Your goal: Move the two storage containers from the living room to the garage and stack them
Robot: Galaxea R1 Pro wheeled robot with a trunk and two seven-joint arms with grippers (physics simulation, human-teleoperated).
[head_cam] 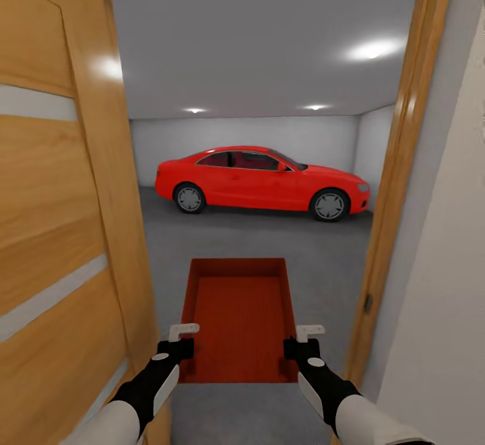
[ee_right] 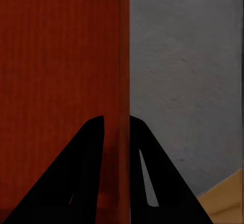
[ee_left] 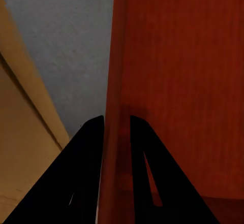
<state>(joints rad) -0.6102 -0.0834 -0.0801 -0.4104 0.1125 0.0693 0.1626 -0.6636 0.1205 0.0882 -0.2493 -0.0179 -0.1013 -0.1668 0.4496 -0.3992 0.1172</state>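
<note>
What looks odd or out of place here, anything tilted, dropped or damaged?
Nothing stands out. The orange-red container is held level, the left hand and right hand each clamped on a side wall. It sits centred in the doorway, apart from the open door. The red car is parked ahead.

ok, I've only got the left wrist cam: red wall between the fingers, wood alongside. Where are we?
Observer: In a doorway; the garage floor lies ahead, with a red car parked at the far wall.
Operator: Is the right claw on the bin too?
Observer: Yes, the right claw pinches the bin's other long wall; the left claw has the near one.
Operator: What's the wood?
Observer: The open door, close by the left arm.
</note>
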